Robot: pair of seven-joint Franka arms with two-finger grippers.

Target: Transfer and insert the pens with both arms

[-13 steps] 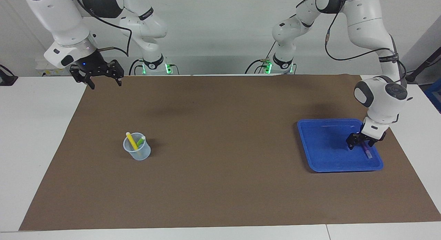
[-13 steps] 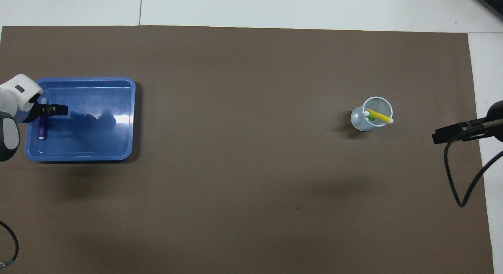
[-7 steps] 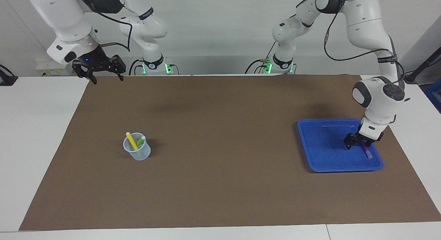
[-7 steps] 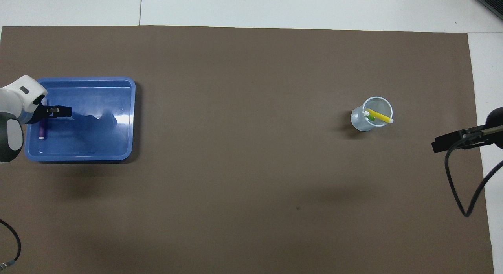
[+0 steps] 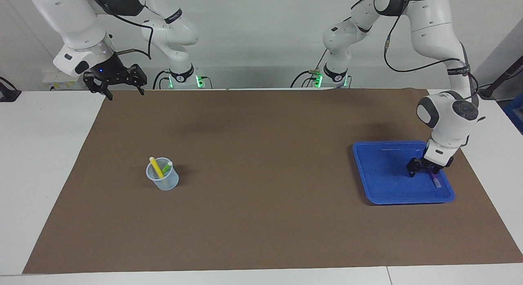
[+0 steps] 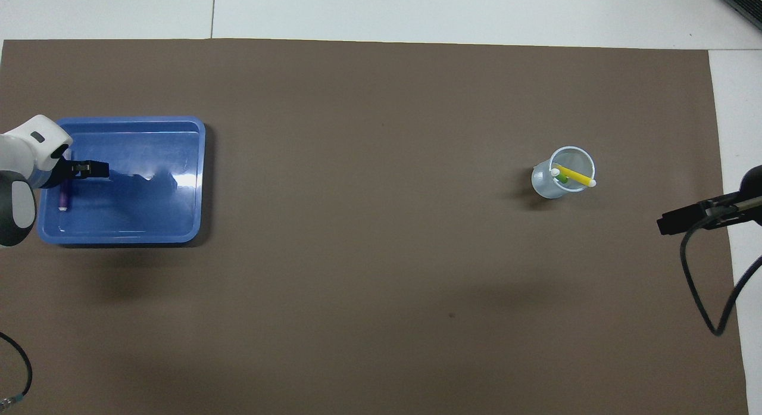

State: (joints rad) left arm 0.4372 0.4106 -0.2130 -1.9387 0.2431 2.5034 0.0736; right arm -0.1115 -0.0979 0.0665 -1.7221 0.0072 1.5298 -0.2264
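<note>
Low in the blue tray [image 5: 380, 182], left pincer [image 5: 423, 169] gapes beside purple pen [image 5: 434, 178] — right pincer [image 5: 122, 86] gapes too.

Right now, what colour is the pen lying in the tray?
Purple pen, clearest in the overhead view.

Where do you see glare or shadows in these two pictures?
Overhead view: white glare patches on the blue tray's floor, and a soft shadow on the brown mat beside the clear cup. Facing view: faint arm shadows on the mat, and a darker shadow edging the tray.
</note>
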